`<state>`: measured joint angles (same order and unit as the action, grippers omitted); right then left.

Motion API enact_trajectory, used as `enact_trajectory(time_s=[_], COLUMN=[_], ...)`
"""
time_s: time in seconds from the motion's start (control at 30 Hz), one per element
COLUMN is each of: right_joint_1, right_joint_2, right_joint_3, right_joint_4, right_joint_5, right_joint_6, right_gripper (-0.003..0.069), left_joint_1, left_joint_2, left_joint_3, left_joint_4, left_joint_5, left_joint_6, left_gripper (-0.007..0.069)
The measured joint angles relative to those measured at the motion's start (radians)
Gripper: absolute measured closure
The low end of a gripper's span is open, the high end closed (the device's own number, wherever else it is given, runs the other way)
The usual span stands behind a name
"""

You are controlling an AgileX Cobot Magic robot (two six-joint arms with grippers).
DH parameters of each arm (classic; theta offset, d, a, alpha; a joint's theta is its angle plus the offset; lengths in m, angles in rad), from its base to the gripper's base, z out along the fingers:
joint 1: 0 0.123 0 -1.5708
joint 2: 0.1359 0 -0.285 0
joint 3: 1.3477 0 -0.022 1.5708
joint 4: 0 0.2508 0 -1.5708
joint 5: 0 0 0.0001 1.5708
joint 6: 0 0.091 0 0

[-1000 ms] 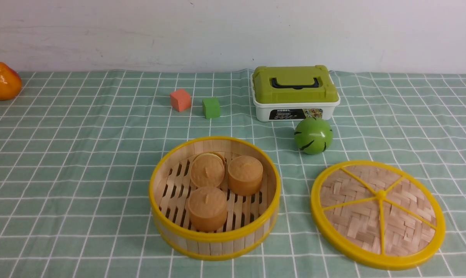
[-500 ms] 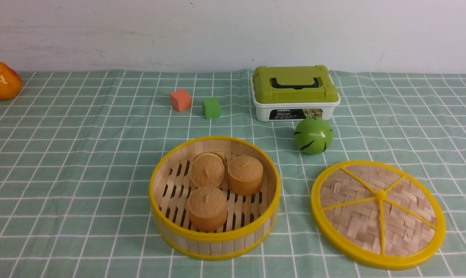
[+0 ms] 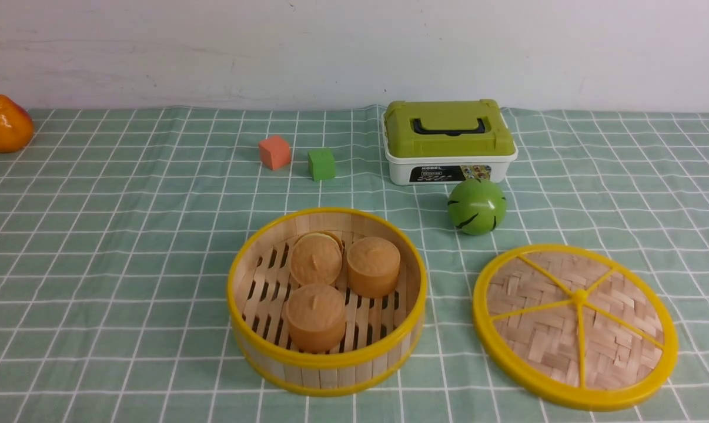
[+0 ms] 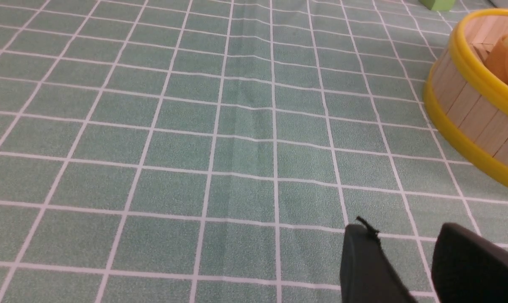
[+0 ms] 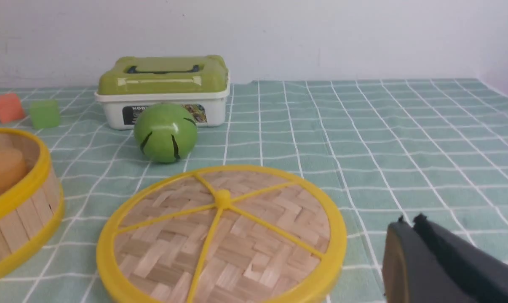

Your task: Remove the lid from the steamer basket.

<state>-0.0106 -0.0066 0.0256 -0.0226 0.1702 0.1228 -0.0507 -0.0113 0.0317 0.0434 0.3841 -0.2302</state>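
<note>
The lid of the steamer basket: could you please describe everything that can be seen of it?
The lid is a flat round disc of woven bamboo strips with a thick yellow plastic rim and five thin yellow spokes meeting at a small central knob. It lies flat on the green checked tablecloth, off the steamer basket and apart from it on its right, nearer the camera than the green ball. Nothing rests on it, and neither gripper touches it.

Lid [image 5: 221, 235] flat on checked cloth [image 5: 405, 139], beside basket [image 5: 18, 210]; green ball [image 5: 165, 132] before box [image 5: 163, 90]; gripper [image 5: 410, 235] fingers together.
</note>
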Motion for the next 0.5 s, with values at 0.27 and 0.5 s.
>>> enact_trajectory(time_s=[0.27,0.5], right_joint_1=[-0.013,-0.013], right_joint_2=[-0.004,-0.004], right_joint_3=[-0.002,-0.007], right_joint_4=[-0.003,-0.003], right_joint_5=[0.191,0.212], right_joint_6=[0.024,0.026], right_gripper=[0.0671,0.0666], left_joint_1=[0.000,0.000], left_joint_2=[0.000,0.000], left_joint_3=[0.000,0.000], left_joint_4=[0.000,0.000], left_joint_5=[0.000,0.000], left_joint_6=[0.000,0.000], left_gripper=[0.0386,0.0386])
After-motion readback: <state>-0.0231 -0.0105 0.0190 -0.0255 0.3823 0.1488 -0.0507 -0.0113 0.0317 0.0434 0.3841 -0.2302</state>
